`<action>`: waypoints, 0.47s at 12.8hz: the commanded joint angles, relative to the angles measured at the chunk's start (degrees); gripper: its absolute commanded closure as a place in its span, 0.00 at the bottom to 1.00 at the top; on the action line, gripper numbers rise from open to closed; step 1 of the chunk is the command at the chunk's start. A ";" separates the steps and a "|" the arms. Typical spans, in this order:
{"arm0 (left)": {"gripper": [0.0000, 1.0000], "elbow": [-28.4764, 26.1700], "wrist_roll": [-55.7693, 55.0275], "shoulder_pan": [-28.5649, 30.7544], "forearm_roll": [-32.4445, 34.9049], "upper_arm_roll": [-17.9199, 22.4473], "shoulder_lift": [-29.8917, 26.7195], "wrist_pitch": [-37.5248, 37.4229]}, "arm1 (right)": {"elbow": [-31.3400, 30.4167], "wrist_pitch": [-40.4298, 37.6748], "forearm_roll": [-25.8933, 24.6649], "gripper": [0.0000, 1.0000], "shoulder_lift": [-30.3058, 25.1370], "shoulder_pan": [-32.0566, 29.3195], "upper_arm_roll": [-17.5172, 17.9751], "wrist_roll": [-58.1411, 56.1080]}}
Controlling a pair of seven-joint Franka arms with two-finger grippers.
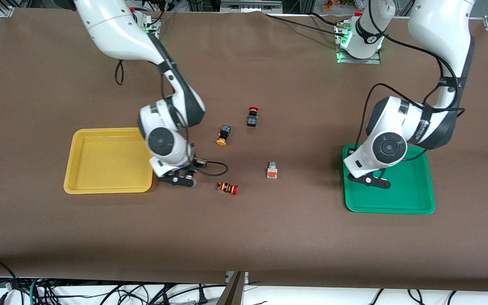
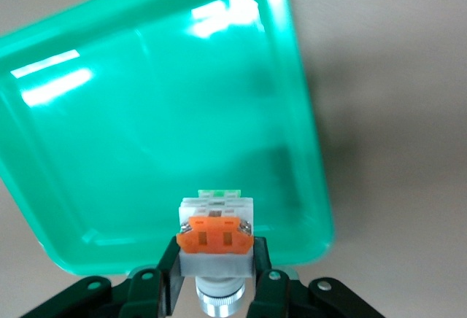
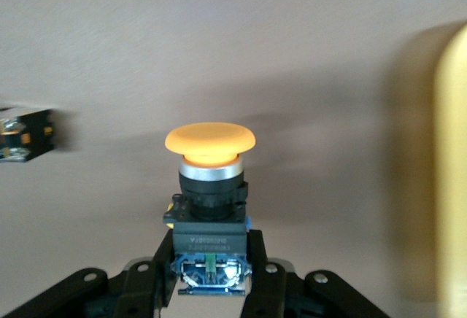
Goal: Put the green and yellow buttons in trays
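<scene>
My left gripper (image 1: 373, 181) is over the green tray (image 1: 413, 199) and is shut on a white-bodied button with an orange square face (image 2: 215, 234). The tray fills much of the left wrist view (image 2: 146, 114) and looks empty. My right gripper (image 1: 183, 180) is low over the table beside the yellow tray (image 1: 108, 161). It is shut on a dark-bodied button with a yellow-orange cap (image 3: 210, 143). The yellow tray's rim shows in the right wrist view (image 3: 452, 187). A second dark-bodied yellow-capped button (image 1: 223, 135) and a second white-bodied button (image 1: 272, 170) lie on the table between the trays.
A black switch with a red cap (image 1: 252, 116) lies farther from the front camera than the loose buttons. An orange-striped switch with a red cap (image 1: 228, 188) lies close to my right gripper, toward the left arm's end. The table is covered with brown cloth.
</scene>
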 commanded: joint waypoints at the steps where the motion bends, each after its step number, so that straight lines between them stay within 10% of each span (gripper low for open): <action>1: 0.90 -0.28 1.70 1.83 1.53 -1.07 4.29 3.81 | -1.32 -5.36 1.08 1.00 -3.79 -5.86 0.11 -8.86; 4: 0.80 -2.31 1.26 2.97 1.17 -1.16 6.51 6.64 | -2.19 -7.57 1.17 1.00 -3.89 -6.85 -7.60 -22.29; 6: 0.15 -2.14 0.92 2.98 1.00 -1.25 6.42 6.38 | -3.77 -7.22 1.08 1.00 -3.71 -8.07 -10.95 -27.68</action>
